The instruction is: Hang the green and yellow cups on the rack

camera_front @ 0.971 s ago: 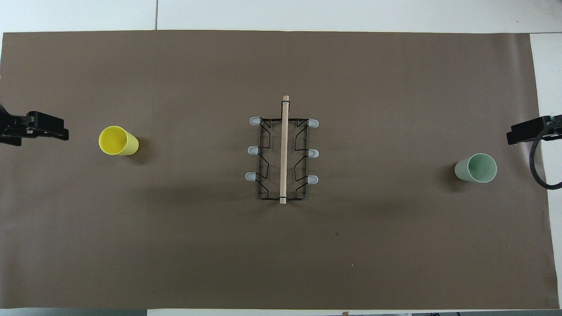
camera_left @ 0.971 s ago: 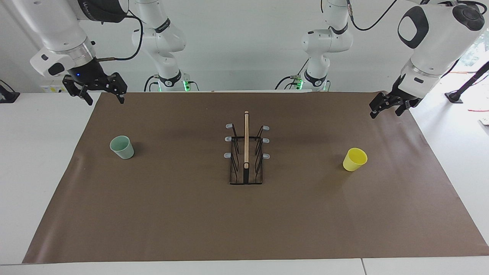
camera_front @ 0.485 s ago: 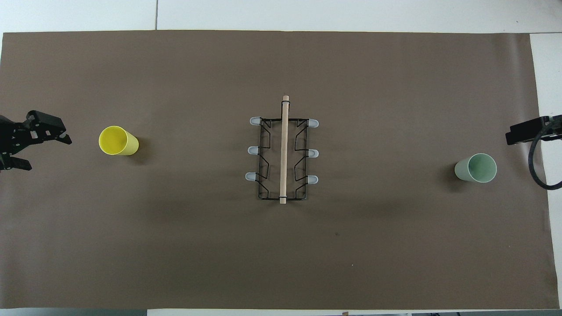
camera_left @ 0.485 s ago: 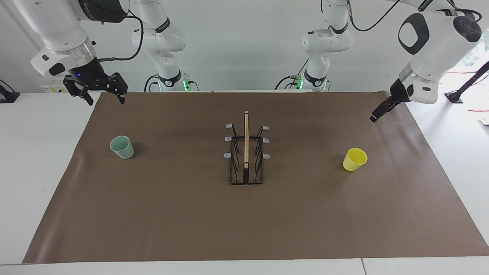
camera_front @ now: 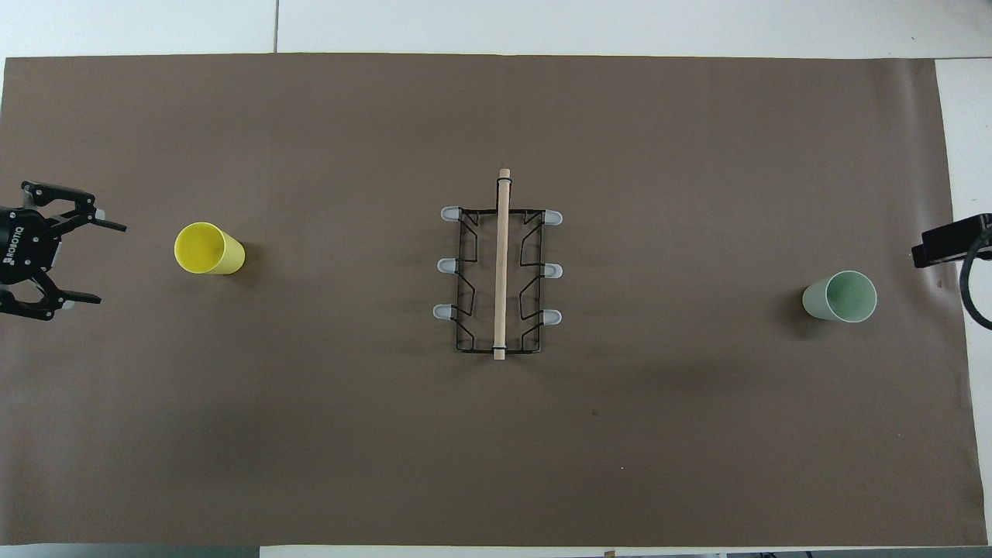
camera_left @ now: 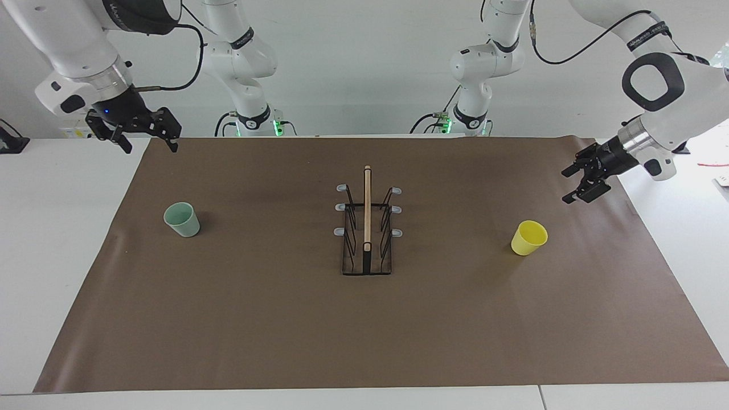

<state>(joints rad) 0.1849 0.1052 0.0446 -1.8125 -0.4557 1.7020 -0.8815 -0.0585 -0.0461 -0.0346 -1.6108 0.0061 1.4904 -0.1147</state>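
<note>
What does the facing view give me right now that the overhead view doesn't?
Facing view only: both arms in part, their bases, and the right gripper open in the air above the mat's edge. Overhead view only: the left gripper's open jaws spread toward the yellow cup, and the rack's six prongs in plan. Both: the cups upright on the mat, green cup included, and none hung on the rack.

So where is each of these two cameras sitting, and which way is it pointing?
Facing view: high across the table, looking at both robots; the arms show in part, with the left hand up over the mat near the yellow cup.
Overhead view: high above the middle of the table, looking steeply down; only the left hand and the edge of the right hand show.
Both share the rack, the yellow cup and the green cup, half a turn apart.
</note>
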